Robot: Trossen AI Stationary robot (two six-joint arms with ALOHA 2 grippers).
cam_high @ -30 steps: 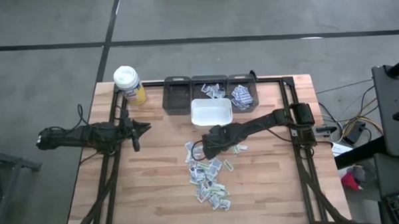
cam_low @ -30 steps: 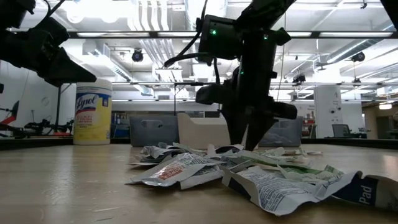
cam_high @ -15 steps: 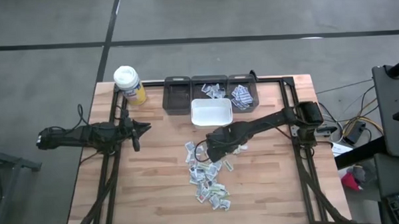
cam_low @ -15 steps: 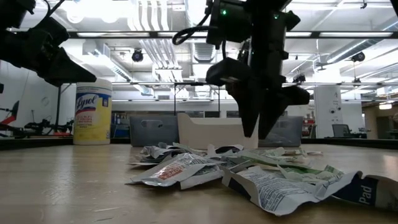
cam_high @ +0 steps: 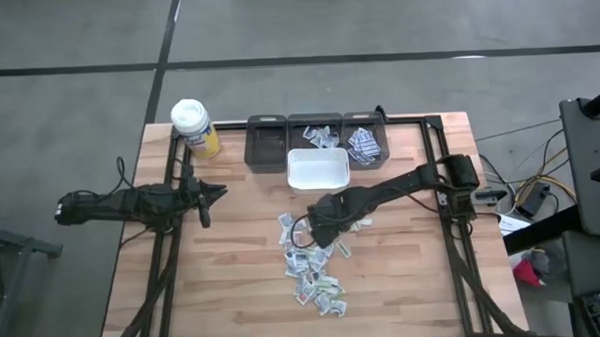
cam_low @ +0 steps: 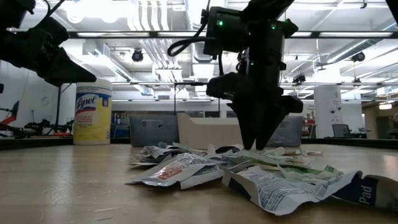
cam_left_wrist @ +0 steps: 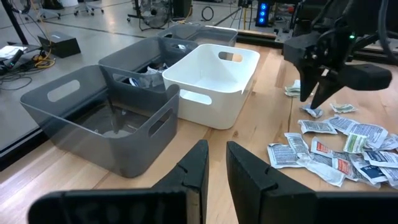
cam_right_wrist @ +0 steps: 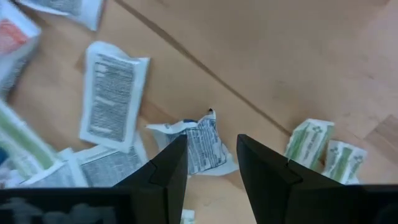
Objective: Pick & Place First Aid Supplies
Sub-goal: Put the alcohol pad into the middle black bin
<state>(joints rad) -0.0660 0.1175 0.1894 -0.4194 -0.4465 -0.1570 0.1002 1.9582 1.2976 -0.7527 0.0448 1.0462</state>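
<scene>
The first aid supplies [cam_high: 313, 266] are small flat paper packets lying loose in a heap on the wooden table [cam_high: 234, 281], near its middle; in the low view the heap [cam_low: 249, 174] fills the foreground. My right gripper [cam_low: 256, 148] points down just over the heap's far end, open. A crumpled blue-printed packet [cam_right_wrist: 202, 146] lies on the wood below the gap of my right gripper [cam_right_wrist: 211, 165]. My left gripper [cam_high: 213, 192] waits above the table's left side, a narrow gap between its fingers [cam_left_wrist: 199, 165], holding nothing.
Three grey bins [cam_high: 267, 147] stand in a row at the far edge; the middle one [cam_high: 316, 135] and the right one [cam_high: 363, 144] hold packets. A white bin [cam_high: 317, 171] stands before them. A yellow bottle with a white lid [cam_high: 194, 127] stands far left.
My right gripper has stayed over the far end of the heap and has rolled about its downward-pointing axis. It rose a little above the packets, then came back down close to them. The packets have not moved.
</scene>
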